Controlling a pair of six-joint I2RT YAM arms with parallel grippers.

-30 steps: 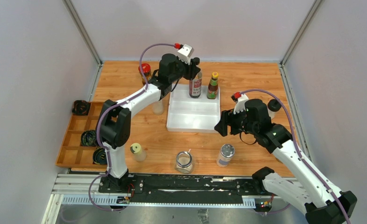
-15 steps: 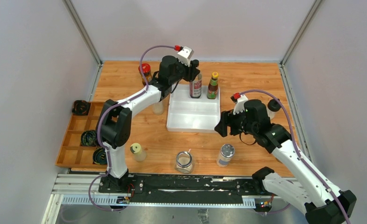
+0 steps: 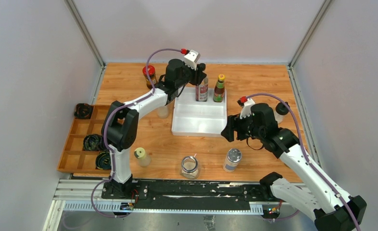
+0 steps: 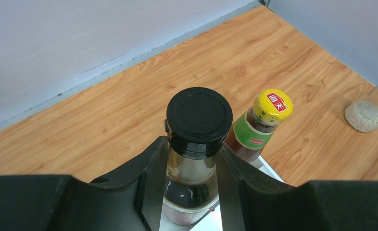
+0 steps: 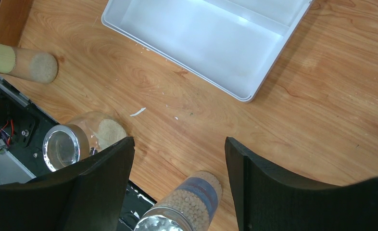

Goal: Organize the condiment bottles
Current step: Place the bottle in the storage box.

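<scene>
Seen from above, a wood-grain table [image 3: 254, 82] is closed in by plain grey walls [image 3: 201, 29] with aluminium posts in the corners. A white tray [image 3: 199, 122] lies mid-table. A wooden divided box [image 3: 79, 144] at the left edge holds black coiled cables [image 3: 92, 142].

The tall bottle [image 3: 201, 90] has a black cap and a red label too small to read. It stands at the tray's far edge, just beside the yellow-capped bottle [image 3: 219, 88]. A red-capped jar [image 3: 149, 75] stands on the wood at far left. A cream-lidded bottle [image 3: 141, 156], a clear glass jar [image 3: 190, 166] and a silver-capped jar [image 3: 233, 160] line the near edge.

The left arm stretches far forward, with the left gripper [image 3: 201, 72] at the tall bottle's top. The right arm bends at the elbow, and the right gripper [image 3: 228, 131] hovers off the tray's near right corner.

In the left wrist view, the fingers [image 4: 151, 183] are clamped on the tall bottle's glass neck, right under the cap. Whether its base rests on the tray cannot be told. The yellow cap carries a red patch with white Chinese characters, and the print on the green neck band is unreadable.

In the right wrist view, the jaws stand wide apart with nothing between them, above bare wood scattered with white flecks. The silver-capped jar, filled with pale beads, shows at the bottom edge, with the clear glass jar to its left and the tray beyond.
</scene>
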